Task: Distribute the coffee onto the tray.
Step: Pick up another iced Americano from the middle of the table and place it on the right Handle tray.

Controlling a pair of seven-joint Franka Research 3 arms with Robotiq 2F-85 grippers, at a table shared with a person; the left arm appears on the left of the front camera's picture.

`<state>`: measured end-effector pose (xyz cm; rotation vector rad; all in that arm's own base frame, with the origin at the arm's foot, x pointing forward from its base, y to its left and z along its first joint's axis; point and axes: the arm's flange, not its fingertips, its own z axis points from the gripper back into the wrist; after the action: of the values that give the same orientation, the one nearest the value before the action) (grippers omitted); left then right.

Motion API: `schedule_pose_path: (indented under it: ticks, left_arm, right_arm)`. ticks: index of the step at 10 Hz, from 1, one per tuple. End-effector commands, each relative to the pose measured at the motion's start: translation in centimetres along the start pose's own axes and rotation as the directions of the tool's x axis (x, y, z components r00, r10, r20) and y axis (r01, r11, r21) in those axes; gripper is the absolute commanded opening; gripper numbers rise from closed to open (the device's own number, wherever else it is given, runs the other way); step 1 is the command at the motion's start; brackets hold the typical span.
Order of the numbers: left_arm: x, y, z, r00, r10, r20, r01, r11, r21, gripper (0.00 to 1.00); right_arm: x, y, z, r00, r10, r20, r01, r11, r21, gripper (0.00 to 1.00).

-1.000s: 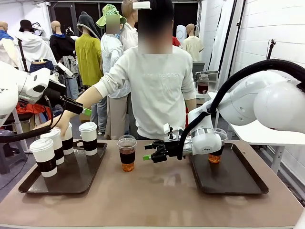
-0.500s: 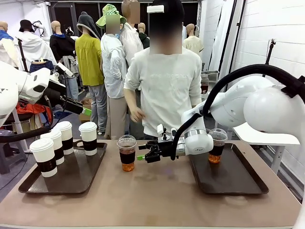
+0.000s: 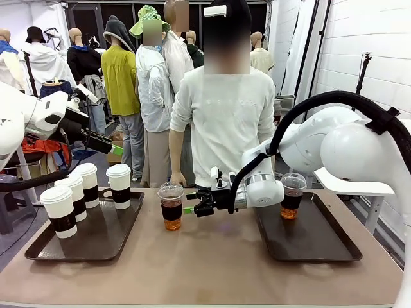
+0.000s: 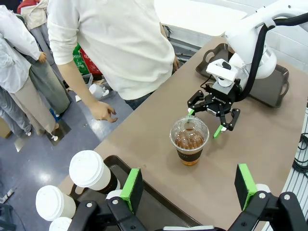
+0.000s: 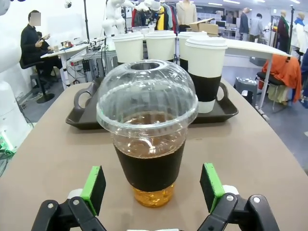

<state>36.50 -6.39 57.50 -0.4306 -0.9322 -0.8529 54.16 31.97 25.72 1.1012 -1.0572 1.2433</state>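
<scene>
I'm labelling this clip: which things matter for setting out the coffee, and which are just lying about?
Job: four lidded paper cups, left tray, clear cup on the table, second clear cup, right tray, open right claw.
Lying about: white side table, orange cloth.

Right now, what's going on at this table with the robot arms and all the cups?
The robot's right claw is open, level with a clear dome-lidded cup of brown drink on the bare table between two trays, just short of it. A second clear cup stands on the right tray; four white lidded paper cups stand on the left tray. The left claw hovers open above that side. A person stands across the table, touching nothing.
</scene>
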Motion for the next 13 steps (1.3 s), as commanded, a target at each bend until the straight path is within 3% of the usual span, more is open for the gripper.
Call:
schedule_pose_path:
  ticks: [1, 7, 13]
  left_arm:
    - [-0.3, 0.2, -0.1, 1.0, 0.0, 0.009, 0.0, 1.0, -0.013, 1.0]
    - [-0.3, 0.2, -0.1, 1.0, 0.0, 0.009, 0.0, 1.0, -0.013, 1.0]
    - [-0.3, 0.2, -0.1, 1.0, 0.0, 0.009, 0.0, 1.0, -0.013, 1.0]
  right_arm:
    - [-0.3, -1.2, -1.1, 1.0, -0.02, -0.005, 0.02, 1.0, -0.013, 1.0]
    - [-1.1, -2.9, -2.9, 0.998, -0.063, 0.015, 0.062, 0.996, 0.071, 1.0]
    - [-1.4, -2.2, -4.7, 0.996, -0.084, 0.012, 0.081, 0.984, 0.156, 1.0]
